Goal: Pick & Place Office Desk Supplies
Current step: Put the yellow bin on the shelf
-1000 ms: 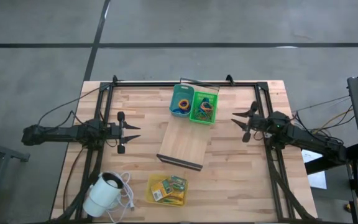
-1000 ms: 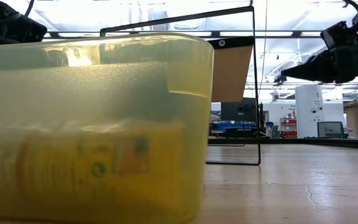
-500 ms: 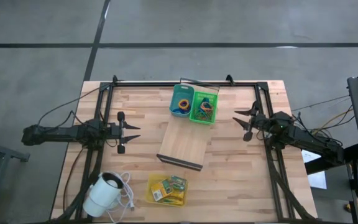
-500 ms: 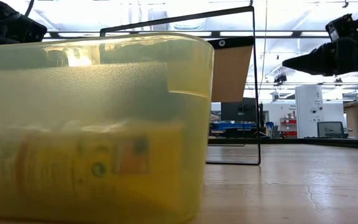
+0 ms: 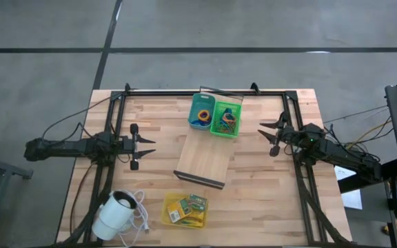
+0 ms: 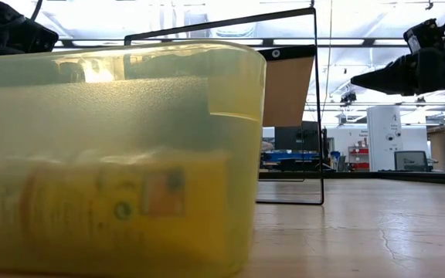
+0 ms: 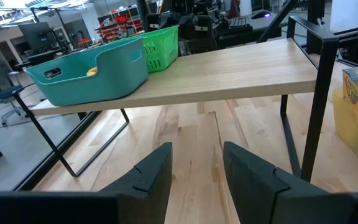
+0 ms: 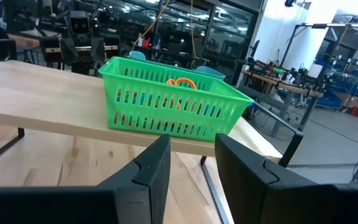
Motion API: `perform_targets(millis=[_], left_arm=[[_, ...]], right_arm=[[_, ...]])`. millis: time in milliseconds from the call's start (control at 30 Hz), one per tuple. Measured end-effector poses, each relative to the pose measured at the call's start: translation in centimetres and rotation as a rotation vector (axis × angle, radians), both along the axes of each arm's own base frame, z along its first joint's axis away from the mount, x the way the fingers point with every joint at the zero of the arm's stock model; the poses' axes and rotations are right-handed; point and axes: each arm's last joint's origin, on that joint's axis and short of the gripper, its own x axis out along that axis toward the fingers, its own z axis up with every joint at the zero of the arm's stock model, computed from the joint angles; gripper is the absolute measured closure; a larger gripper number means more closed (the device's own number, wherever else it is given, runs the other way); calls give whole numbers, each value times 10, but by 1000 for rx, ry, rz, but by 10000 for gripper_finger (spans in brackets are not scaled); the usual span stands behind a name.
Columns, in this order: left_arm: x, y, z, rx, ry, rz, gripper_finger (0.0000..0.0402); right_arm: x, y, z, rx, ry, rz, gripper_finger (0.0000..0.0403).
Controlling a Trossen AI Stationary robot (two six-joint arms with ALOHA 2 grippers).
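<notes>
Supplies [image 5: 225,122] fill slotted green plastic basket [image 5: 216,129] on smooth board [image 5: 205,160].

Even bright overhead light; ceiling glare in low view; near yellow bin [image 6: 114,154] blurred

The yellow bin [image 6: 114,154] blurs and hides the low view's left half.

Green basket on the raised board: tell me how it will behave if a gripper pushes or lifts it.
The green basket looks like thin slotted plastic, so probably light with some flex. Resting on the smooth wooden board, it would likely slide rather than tip. Its loose contents may shift.
</notes>
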Motion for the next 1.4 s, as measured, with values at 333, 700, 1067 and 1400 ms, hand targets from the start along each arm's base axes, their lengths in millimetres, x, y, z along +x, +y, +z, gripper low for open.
perform_targets(millis=[333, 700, 1067, 1400], left_arm=[[0, 0, 0, 0, 1, 1, 257], [0, 0, 1, -64, -13, 12, 257], [8, -1, 47, -284, 120, 39, 257], [54, -11, 119, -536, 520, 228, 257]], right_arm=[[0, 0, 0, 1, 0, -2, 272], [0, 0, 0, 1, 0, -2, 276], [0, 0, 0, 1, 0, -2, 287], [0, 0, 0, 1, -1, -1, 273]])
